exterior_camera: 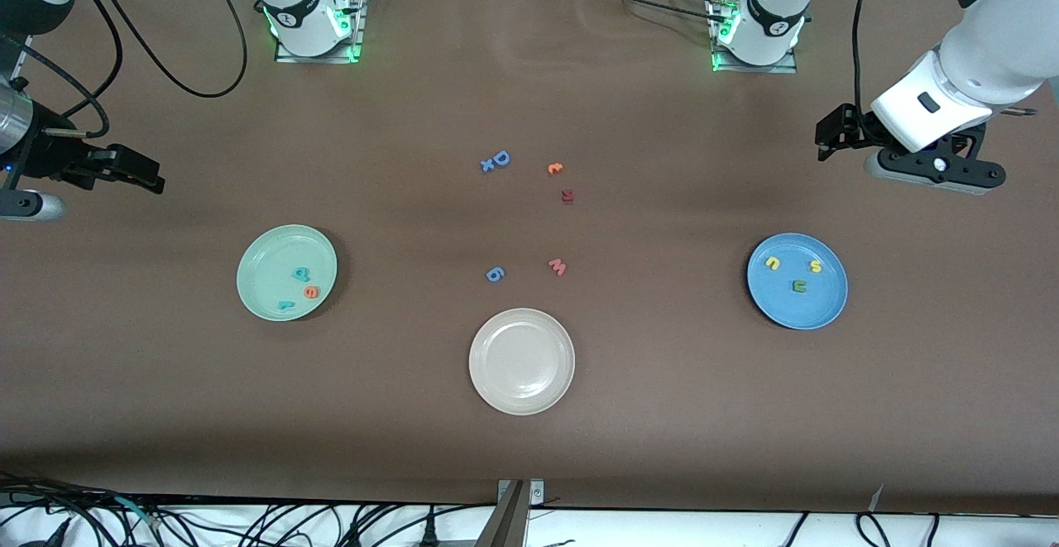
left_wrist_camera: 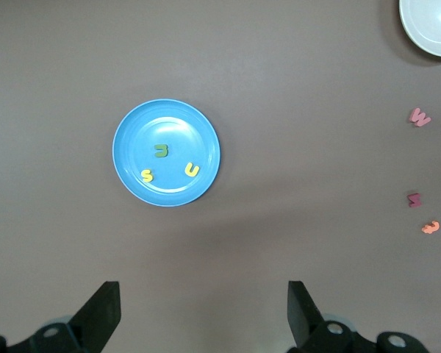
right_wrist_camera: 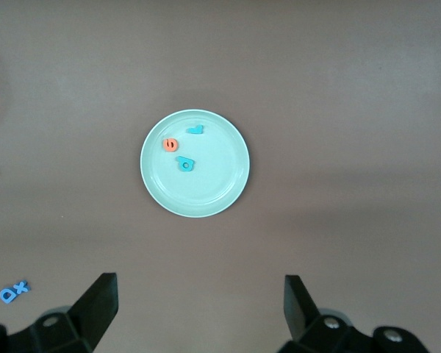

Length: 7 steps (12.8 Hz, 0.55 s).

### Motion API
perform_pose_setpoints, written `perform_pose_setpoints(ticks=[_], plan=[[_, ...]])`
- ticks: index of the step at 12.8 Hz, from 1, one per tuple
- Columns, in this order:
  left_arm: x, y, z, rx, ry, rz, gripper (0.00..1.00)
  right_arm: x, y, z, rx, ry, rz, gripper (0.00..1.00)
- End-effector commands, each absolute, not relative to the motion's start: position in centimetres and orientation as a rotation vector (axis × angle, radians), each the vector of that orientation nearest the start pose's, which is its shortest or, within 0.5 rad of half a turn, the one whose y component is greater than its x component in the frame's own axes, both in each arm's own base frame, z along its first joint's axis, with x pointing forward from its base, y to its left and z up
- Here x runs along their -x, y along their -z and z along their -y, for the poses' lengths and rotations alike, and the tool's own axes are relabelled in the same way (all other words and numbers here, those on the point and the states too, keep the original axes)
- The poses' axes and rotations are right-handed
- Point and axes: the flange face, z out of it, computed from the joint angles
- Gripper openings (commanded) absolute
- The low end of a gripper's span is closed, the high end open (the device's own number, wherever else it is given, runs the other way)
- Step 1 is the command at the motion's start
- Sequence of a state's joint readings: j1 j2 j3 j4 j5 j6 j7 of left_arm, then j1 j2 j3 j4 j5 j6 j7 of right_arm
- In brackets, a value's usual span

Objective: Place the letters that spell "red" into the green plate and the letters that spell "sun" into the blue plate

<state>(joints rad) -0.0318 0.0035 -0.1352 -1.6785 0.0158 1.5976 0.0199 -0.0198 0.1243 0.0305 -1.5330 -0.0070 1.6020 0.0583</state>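
The green plate [exterior_camera: 263, 266] lies toward the right arm's end of the table and holds an orange "e" [exterior_camera: 311, 291], a teal "d" [exterior_camera: 299, 275] and a small teal "r" [exterior_camera: 285, 304]. The blue plate [exterior_camera: 794, 313] lies toward the left arm's end and holds a yellow "s" [exterior_camera: 815, 266], a yellow "u" [exterior_camera: 772, 263] and an olive "n" [exterior_camera: 799, 285]. My right gripper [exterior_camera: 153, 176] hangs open and empty over bare table by the green plate [right_wrist_camera: 206, 195]. My left gripper [exterior_camera: 827, 140] hangs open and empty over bare table by the blue plate [left_wrist_camera: 166, 118].
A beige plate [exterior_camera: 521, 394] sits mid-table, nearest the front camera. Loose letters lie in the middle: a pink "w" [exterior_camera: 558, 266], a blue "6" [exterior_camera: 494, 274], a dark red piece [exterior_camera: 567, 195], an orange piece [exterior_camera: 554, 168], and a blue "D" with an "x" [exterior_camera: 496, 160].
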Motion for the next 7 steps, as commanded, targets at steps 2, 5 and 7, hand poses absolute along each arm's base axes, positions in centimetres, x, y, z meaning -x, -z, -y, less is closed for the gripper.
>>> perform_pose_setpoints(ticks=[2,5,7], plan=[[-54.9,-58.3,8.7,3.115,-0.128,-0.257,1.0,-59.5,-57.7,-0.4,3.148,-0.075,-0.053,1.0],[-55.1,-59.1,8.7,3.13,-0.102,-0.25,1.0,-59.5,-57.7,-0.4,3.148,-0.075,-0.053,1.0],[-55.3,-59.6,8.2,3.134,-0.085,-0.241,1.0,-59.5,-57.7,-0.4,3.148,-0.075,-0.053,1.0]])
